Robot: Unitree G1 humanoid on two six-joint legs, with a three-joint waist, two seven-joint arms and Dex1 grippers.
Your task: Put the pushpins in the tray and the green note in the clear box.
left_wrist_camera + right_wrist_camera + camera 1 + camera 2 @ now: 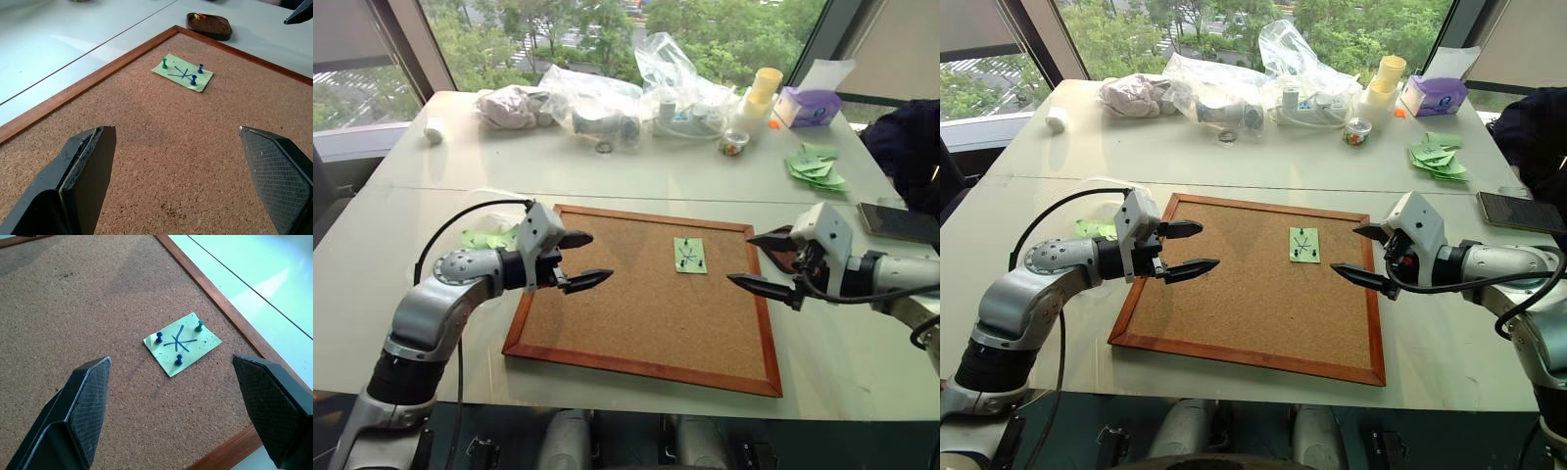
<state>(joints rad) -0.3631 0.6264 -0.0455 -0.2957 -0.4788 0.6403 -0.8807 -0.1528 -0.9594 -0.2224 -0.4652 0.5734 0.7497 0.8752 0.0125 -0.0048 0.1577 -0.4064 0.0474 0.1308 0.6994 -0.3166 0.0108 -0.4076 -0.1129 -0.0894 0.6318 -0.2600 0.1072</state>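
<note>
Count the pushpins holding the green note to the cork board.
3: a green pushpin at one corner of the green note, a blue pushpin at another, a second blue pushpin on one long edge.

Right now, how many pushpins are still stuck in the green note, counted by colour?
Blue pushpins: 2
Green pushpin: 1
Total: 3, all standing in the green note on the cork board.
</note>
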